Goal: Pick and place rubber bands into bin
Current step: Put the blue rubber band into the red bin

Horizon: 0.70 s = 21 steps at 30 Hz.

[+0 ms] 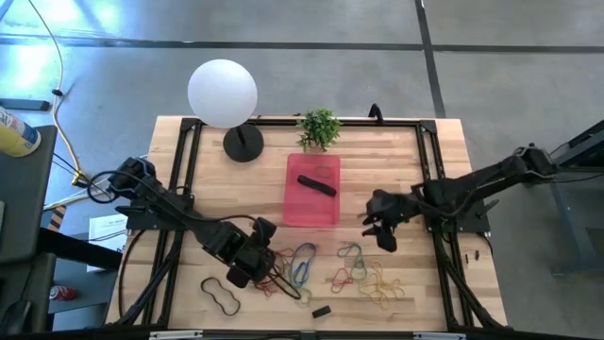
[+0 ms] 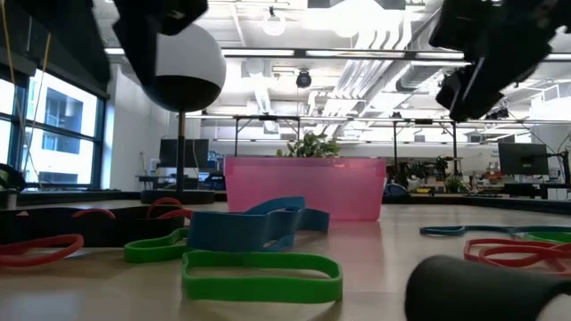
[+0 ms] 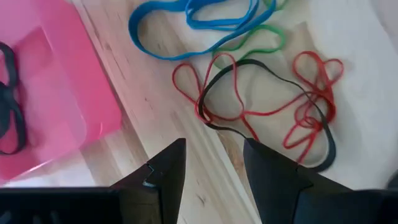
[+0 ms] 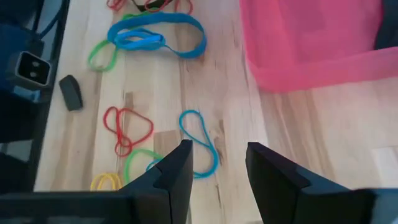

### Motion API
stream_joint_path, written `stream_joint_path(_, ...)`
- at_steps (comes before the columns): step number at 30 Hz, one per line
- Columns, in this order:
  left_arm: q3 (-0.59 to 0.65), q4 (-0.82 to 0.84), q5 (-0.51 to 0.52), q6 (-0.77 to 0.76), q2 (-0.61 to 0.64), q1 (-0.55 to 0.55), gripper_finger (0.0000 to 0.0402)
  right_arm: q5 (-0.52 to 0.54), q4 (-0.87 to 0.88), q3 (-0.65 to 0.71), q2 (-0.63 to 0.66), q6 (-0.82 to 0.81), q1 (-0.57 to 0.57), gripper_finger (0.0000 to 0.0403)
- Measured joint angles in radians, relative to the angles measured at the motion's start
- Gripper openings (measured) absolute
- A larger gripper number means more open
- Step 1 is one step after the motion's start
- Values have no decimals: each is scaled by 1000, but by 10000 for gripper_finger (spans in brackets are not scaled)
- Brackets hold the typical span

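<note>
Bin (image 1: pixel 312 202) sits mid-table, just in front of the small potted plant (image 1: pixel 319 127). One black band (image 1: pixel 316 185) already lies inside it.

Rubber bands (image 1: pixel 363 274) lie scattered on the wood on the near side of the bin: a blue-green cluster (image 1: pixel 302 263) just off its near-left corner, red and black loops (image 3: pixel 267 106) beside that, red, yellow and green ones toward the near-right. A large black loop (image 1: pixel 222 296) lies farther left of the bin.

Left gripper (image 1: pixel 253 263) hovers off the bin's near-left corner, jaws spread and empty, over the red-black tangle.

Right gripper (image 1: pixel 382 225) hangs just right of the bin, jaws apart, nothing between them.

Judgement: right arm is lining up a pick. Bands overlap here, so come straight down on a single strand where it lies clear of the others, tips to the wood, then close. Otherwise the whole tangle probably lifts.
</note>
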<state>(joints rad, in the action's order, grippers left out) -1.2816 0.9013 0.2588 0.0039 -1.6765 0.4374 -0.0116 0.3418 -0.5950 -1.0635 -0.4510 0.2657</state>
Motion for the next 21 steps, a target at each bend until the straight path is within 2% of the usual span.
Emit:
stream_joint_path(6, 0, -4, 0, -53, -25, 2, 150, 164, -114, 40, -74, -38, 145, 139)
stream_joint_path(9, 0, -4, 2, -61, -25, 1, 150, 213, -170, 47, -130, -31, 191, 139)
stream_joint_path(12, 0, 6, 3, -61, -24, 1, 150, 189, -192, 50, -190, -36, 222, 139)
stream_joint_path(17, 0, 16, 3, -61, -24, 2, 150, 104, -254, 50, -275, -136, 275, 139)
stream_joint_path(21, 0, 24, 22, -56, -24, 1, 150, 113, -377, 40, -331, -159, 334, 139)
